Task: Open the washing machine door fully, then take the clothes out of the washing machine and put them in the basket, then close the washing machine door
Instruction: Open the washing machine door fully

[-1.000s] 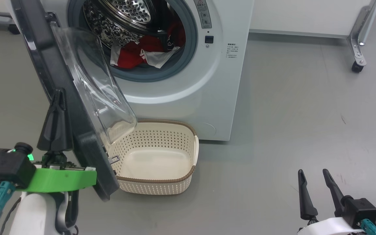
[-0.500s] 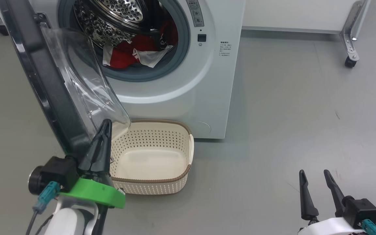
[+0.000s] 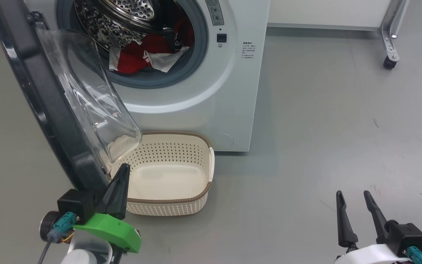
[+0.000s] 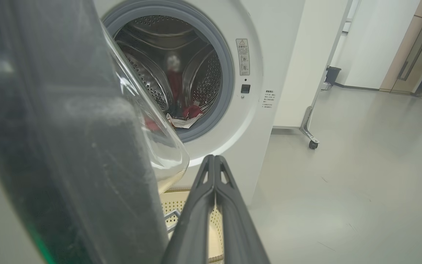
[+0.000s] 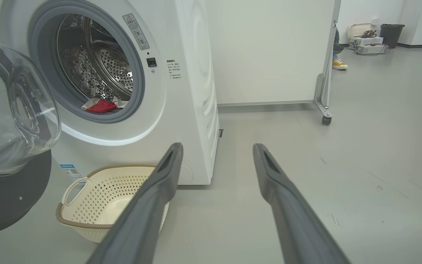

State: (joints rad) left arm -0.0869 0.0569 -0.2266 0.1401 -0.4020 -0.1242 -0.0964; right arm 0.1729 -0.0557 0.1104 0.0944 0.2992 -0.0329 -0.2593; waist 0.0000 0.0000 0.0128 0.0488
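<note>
Evidently the door-opening step is in hand. From the head, the door (image 3: 46,110) stands swung out from the washer (image 3: 203,91), nearly edge-on. Its glass bowl (image 3: 90,99) hangs over the left end of the basket (image 3: 167,209), which sits bare on the floor (image 3: 324,128) against the washer's front. The left hand (image 3: 124,169) is closed tight on nothing, just beside the door's lower rim on its inner side; whether it touches I cannot tell. The right hand (image 3: 352,194) hovers low at the right, spread wide and holding nothing, well apart from everything. Red and white clothes (image 3: 141,57) lie at the lip of the drum (image 3: 130,11).

The left wrist view adds the door's dark rim close on the hand's left, and more red deeper in the drum.

The right wrist view adds the basket's left handle (image 5: 72,190), a blue sticker (image 5: 68,170) behind it, and a shoe (image 5: 339,65) beyond a wheeled panel (image 5: 269,51).

Next, I judge, the door wants pushing wider to clear the basket. A reach into the drum would follow.
</note>
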